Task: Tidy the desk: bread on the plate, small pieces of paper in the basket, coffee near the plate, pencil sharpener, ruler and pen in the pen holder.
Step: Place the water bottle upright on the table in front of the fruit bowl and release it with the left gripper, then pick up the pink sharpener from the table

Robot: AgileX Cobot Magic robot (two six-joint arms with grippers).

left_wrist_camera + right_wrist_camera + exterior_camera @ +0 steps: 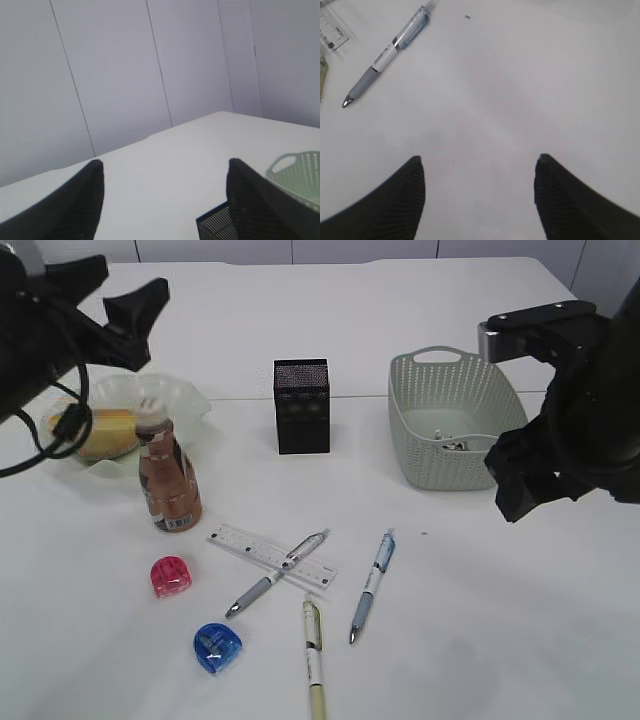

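- Desk (520, 640) half tidied: the bread (105, 432) lies on the plate (185, 395), the coffee (170, 485) stands just beside it, and small scraps sit in the basket (420, 430).
- By my reckoning, the stationery step is in hand. The ruler (270, 555), three pens and two sharpeners, pink (170, 577) and blue (217, 647), lie in front of the holder (301, 405), none in it yet.
- Next I must bring one arm down over a pen, line the jaws across its barrel and pinch; the blue-barrelled pen (387, 52) lies nearest my right side.
- My left pincer (165, 200) hangs raised over the plate area, jaws wide apart, empty.
- My right pincer (480, 200) hovers above bare desk near the basket, jaws equally spread, gripping and touching nothing.
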